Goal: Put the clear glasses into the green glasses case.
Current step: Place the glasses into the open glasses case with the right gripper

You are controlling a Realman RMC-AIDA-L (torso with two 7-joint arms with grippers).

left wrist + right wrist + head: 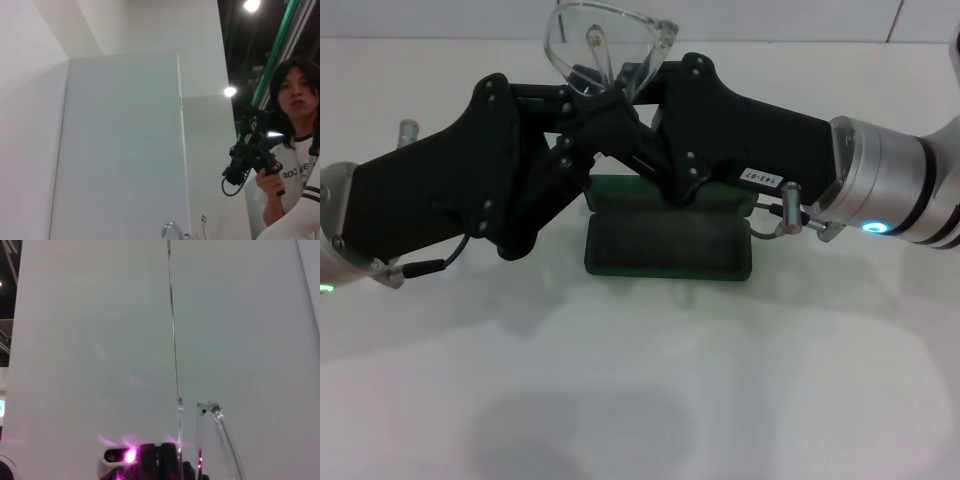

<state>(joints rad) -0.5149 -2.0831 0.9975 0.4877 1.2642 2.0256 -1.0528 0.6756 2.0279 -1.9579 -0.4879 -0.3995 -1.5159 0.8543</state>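
The clear glasses (620,25) are held up in the air at the back middle of the head view, front curved, above both arms. My left gripper (582,95) comes in from the left and my right gripper (638,85) from the right. They meet under the glasses' lower rim, each shut on it. Below them on the white table lies the green glasses case (668,245), open, with its dark lining up and its lid (620,190) behind, partly hidden by the arms. A hinge of the glasses (212,412) shows in the right wrist view, and a bit of rim (170,231) in the left wrist view.
The white table (640,400) runs wide in front of the case. A white wall (440,18) stands behind. In the left wrist view a person (292,150) holding a black hand-held controller stands far off beside white panels.
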